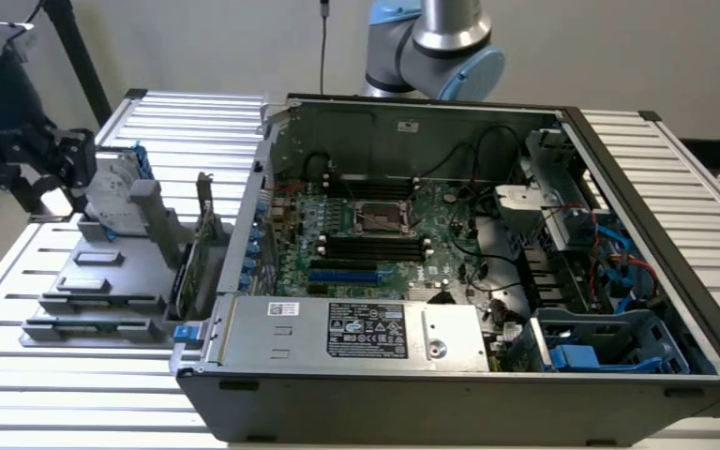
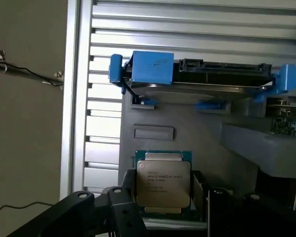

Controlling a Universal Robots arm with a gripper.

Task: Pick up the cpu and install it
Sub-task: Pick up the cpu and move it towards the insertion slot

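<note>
The gripper [image 2: 168,197] hangs closed on the cpu [image 2: 163,180], clear of the grey holder [image 2: 207,128], seemingly just past pick-up; closing needed both edges met squarely.

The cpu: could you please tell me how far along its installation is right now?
Only the pick-up is finished. The cpu is lifted clear of its seat on the grey holder. In hand: the closed fingers hold either side of it. Left to do: the carry to the socket and the fitting. The motherboard socket inside the case looks empty.
</note>
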